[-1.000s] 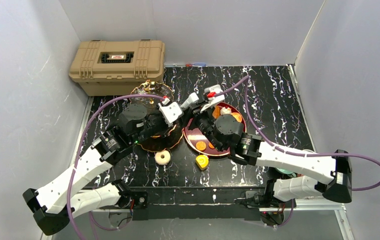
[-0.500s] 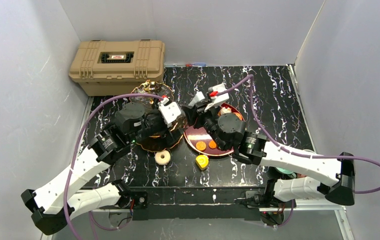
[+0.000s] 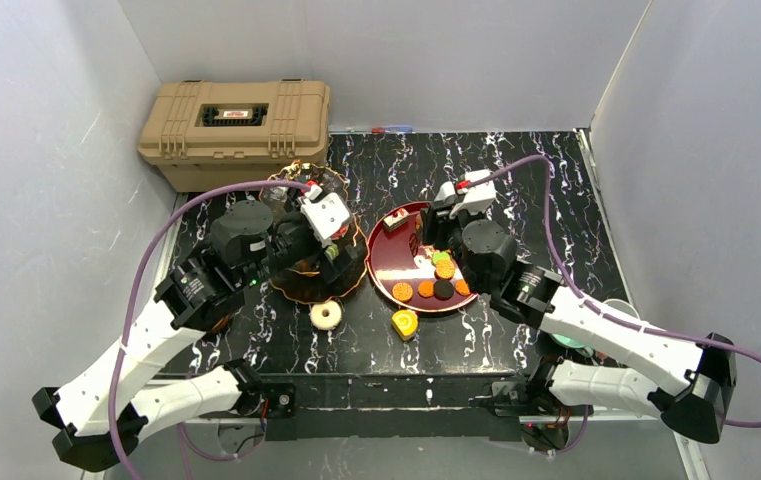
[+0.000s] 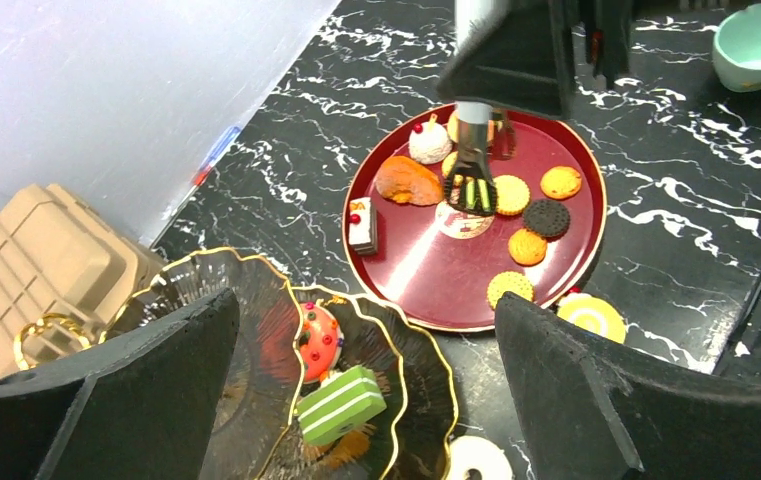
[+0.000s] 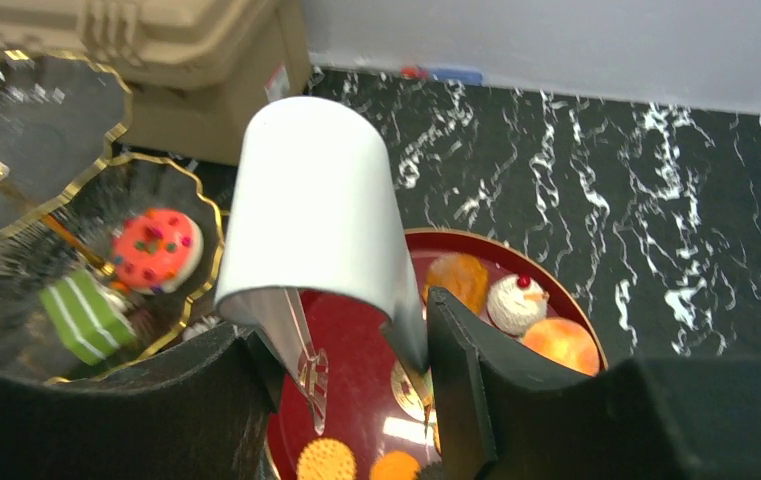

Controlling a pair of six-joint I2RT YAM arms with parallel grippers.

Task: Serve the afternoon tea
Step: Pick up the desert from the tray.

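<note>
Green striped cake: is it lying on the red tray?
No, the green striped cake sits on the gold-rimmed stand beside the pink donut.

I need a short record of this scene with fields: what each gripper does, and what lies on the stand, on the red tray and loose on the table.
left gripper: open, empty, above the stand
right gripper: closed on tongs, over the red tray
stand: pink donut, green striped cake
red tray: cookies, cupcake, small cake slice
table: white donut, yellow roll, both near the tray
</note>
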